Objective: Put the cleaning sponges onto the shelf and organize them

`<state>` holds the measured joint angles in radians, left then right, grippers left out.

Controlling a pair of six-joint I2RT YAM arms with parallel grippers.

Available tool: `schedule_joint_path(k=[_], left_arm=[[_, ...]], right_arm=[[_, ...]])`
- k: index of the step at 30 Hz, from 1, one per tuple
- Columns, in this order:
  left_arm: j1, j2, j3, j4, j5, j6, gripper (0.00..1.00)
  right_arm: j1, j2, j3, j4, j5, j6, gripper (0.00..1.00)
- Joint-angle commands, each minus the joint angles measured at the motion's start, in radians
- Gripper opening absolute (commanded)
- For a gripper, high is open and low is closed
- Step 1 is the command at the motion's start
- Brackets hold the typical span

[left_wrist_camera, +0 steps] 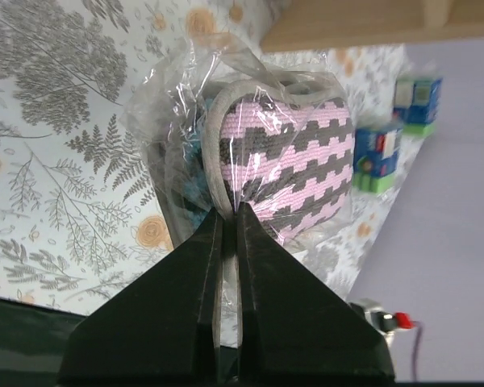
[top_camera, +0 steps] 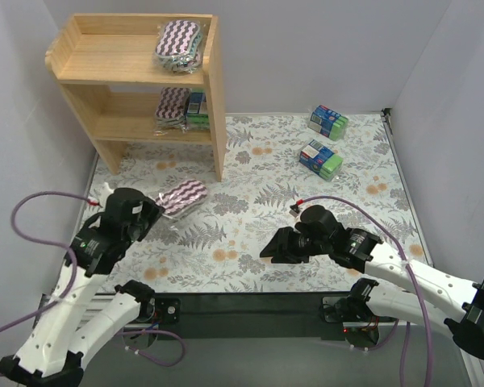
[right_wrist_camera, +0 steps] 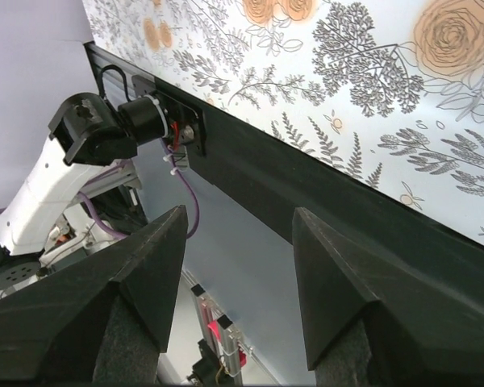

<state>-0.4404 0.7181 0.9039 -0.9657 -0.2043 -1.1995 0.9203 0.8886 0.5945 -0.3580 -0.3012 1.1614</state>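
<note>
Now gripping: left gripper (left_wrist_camera: 230, 214), jaws almost together, pinching the near rim of the zigzag sponge (top_camera: 183, 196) through its clear wrap.
Sponge position: left of centre in the overhead frame, just below the shelf's front post. Whether it rests on the floral cloth (top_camera: 250, 234) or hangs just above it cannot be told.
Shelf (top_camera: 218, 97): upper left of the overhead frame, two tiers.
Top tier: one top-tier zigzag pad (top_camera: 179, 40), at the right end.
Lower tier: one lower-tier zigzag pad (top_camera: 173, 103), with a shelved blue-green pack (top_camera: 197, 109) touching its right side.
Loose stock: upper pack (top_camera: 328, 121) and lower pack (top_camera: 321, 159), upper right of the overhead frame, well apart from both arms.
Right gripper (right_wrist_camera: 238, 214): lower right of centre, fingers spread, nothing between them.
Step in hand (judged): carrying the pinched sponge to the shelf.
Handling (judged): the hold is thin, on an edge and on slick wrap. Lift slowly, keep the pad from swinging, pass clear of the front post, and lay it flat beside its like.
</note>
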Motion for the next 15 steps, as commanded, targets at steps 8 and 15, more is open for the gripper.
schedule_joint_path(k=[8, 15], left_arm=[[0.003, 0.038, 0.429, -0.385, -0.415, -0.241, 0.0], [0.003, 0.164, 0.547, -0.19, -0.522, -0.135, 0.0]], right_arm=[[-0.023, 0.033, 0.099, -0.079, -0.009, -0.088, 0.49], [-0.038, 0.035, 0.136, -0.127, -0.007, -0.129, 0.49]])
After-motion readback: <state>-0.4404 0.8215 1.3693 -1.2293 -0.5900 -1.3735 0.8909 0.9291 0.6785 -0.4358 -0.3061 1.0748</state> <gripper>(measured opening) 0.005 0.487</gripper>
